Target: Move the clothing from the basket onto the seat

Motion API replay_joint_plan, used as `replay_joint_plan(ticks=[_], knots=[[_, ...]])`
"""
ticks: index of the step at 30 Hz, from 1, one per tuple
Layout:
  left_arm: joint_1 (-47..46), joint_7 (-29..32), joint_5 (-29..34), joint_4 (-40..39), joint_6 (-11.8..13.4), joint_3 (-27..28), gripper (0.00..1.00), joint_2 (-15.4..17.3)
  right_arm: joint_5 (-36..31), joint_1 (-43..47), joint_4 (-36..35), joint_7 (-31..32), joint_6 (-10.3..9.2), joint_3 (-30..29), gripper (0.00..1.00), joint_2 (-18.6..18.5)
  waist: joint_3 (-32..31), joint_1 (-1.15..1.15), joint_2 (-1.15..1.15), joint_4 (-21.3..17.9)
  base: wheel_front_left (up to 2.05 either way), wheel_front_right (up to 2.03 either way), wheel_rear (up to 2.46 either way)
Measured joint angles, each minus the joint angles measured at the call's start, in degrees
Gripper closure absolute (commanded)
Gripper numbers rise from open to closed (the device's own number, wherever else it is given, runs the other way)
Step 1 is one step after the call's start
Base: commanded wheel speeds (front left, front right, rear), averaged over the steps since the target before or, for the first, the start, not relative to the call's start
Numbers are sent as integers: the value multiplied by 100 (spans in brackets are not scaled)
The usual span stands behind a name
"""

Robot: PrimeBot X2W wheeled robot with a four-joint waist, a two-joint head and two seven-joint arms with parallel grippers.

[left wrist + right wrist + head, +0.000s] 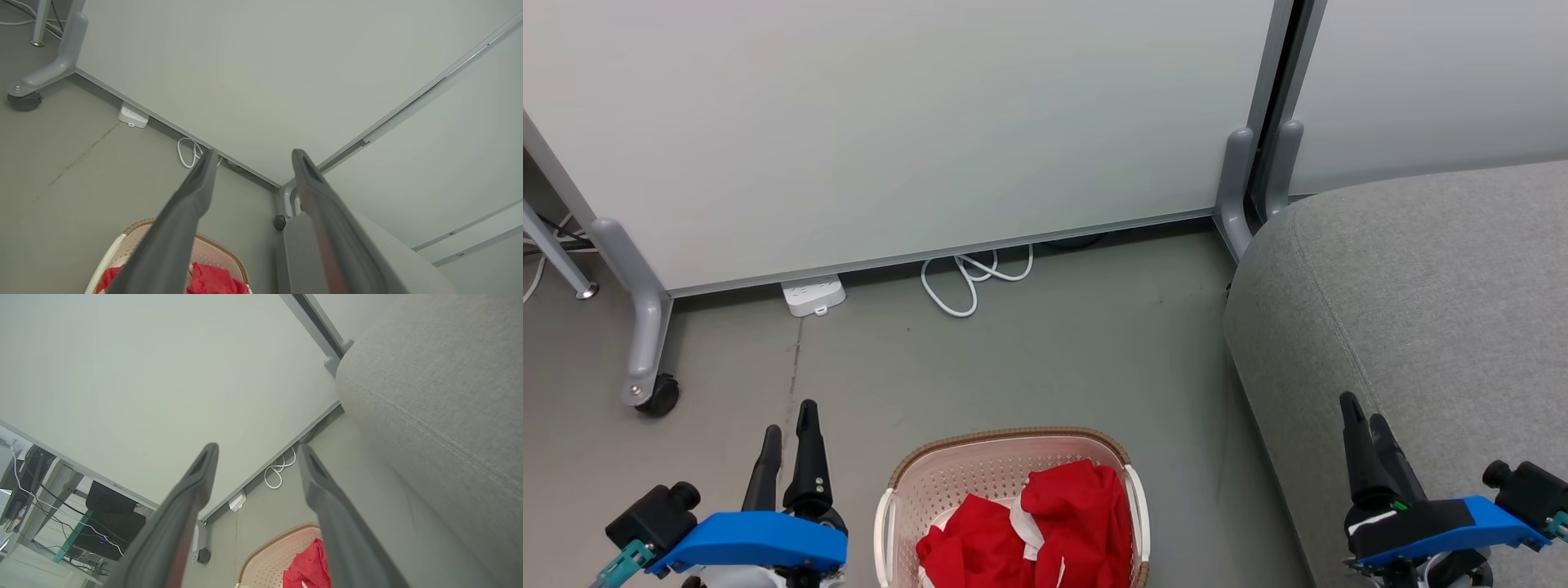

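Red clothing [1033, 531] with white trim lies bunched in the cream basket [947, 478], which stands on the floor at the bottom middle of the head view. The grey seat [1421, 294] fills the right side, its rounded corner near the basket. My left gripper [788, 418] hovers open to the left of the basket, holding nothing. My right gripper [1364, 412] is open over the seat's front edge, also holding nothing. The left wrist view looks past open fingers [192, 196] to the basket [139, 228] and clothing [212, 281]. In the right wrist view the clothing [306, 567] lies below the gripper [257, 451].
A pale partition wall [890, 122] on grey wheeled feet [645, 343] stands behind the floor. A white power strip [811, 296] and a looped white cable [972, 278] lie at its base. Another partition post [1241, 188] stands beside the seat.
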Motion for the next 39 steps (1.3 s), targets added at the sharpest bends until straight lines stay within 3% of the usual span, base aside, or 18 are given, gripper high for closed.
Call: replay_joint_plan(ticks=[24,39], knots=[[-1,-371,1575,147,8,-89,0,14,-1657,-25,-118,-192,1,51,0,-11,-15,0,0,-9,0,0,0],[0,-575,2221,253,8,-134,0,23,-2501,-25,-172,-300,2,100,0,-18,-32,0,0,-42,0,0,0]])
